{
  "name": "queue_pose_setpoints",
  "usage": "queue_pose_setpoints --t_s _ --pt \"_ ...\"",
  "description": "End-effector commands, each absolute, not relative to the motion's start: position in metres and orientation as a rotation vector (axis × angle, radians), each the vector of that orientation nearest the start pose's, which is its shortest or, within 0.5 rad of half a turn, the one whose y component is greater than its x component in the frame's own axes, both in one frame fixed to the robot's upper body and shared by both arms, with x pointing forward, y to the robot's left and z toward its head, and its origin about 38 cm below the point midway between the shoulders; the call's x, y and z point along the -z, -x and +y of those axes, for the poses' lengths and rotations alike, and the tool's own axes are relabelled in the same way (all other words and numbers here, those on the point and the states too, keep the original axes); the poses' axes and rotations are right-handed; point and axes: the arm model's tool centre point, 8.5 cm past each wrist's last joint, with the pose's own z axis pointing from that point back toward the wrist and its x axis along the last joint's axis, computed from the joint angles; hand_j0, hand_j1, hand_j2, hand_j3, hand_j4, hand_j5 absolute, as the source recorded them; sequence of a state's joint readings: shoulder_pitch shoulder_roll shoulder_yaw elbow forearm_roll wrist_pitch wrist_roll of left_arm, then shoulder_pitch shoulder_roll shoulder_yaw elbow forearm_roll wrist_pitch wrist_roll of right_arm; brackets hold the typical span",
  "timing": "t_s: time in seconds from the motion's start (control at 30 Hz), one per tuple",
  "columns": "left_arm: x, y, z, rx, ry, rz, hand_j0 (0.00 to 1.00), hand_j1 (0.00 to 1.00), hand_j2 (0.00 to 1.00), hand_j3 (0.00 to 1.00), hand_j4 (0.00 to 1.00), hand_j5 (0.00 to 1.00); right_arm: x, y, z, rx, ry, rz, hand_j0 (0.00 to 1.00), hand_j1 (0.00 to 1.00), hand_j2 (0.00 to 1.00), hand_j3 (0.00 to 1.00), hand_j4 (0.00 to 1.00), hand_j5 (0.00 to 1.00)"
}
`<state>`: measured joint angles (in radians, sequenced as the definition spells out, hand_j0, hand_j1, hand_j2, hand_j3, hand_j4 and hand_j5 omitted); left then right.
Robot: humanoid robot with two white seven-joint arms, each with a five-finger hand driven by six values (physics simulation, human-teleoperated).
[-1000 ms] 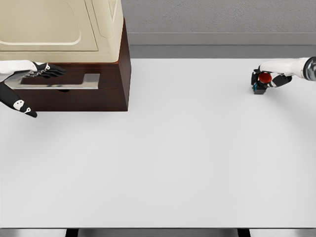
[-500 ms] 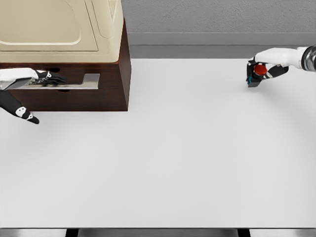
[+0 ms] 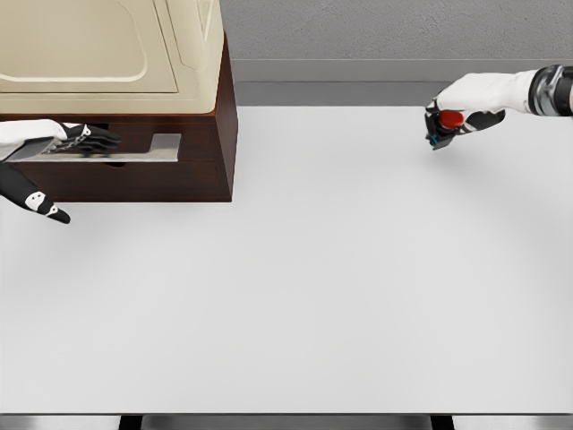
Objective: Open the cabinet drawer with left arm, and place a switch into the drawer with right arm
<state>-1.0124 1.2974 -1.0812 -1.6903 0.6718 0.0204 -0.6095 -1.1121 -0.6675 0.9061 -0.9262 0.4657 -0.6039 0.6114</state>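
Left hand [image 3: 79, 139]: far left of frame, fingers curled over the silver handle [image 3: 116, 149] of the dark wood drawer [image 3: 179, 170]; thumb pointing down-right below the drawer front.
Cabinet [image 3: 107, 54]: upper left, cream body on the brown base, standing on the white counter [image 3: 295, 287].
Right hand [image 3: 452, 116]: upper right, arm entering level from the right edge, fingers closed around the switch [image 3: 445, 121], red button up, held above the counter's far edge.

- Bright, even, diffuse light — the white worktop [image 3: 313, 269] is nearly shadowless.
- A faint soft shadow lies near the cabinet [image 3: 179, 170].
- Render slightly soft; no glare or edge distortion.
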Motion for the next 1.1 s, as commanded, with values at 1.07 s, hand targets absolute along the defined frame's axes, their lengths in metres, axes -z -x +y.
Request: queue_pose_setpoints --t_s 1.07 --pt "-0.307 -0.397 0.399 1.253 0.027 -1.134 1.00 1.00 1.00 1.00 1.00 1.00 -0.293 -0.465 -0.235 -2.410 0.348 -1.348 0.46 0.46 0.46 0.46 0.46 0.46"
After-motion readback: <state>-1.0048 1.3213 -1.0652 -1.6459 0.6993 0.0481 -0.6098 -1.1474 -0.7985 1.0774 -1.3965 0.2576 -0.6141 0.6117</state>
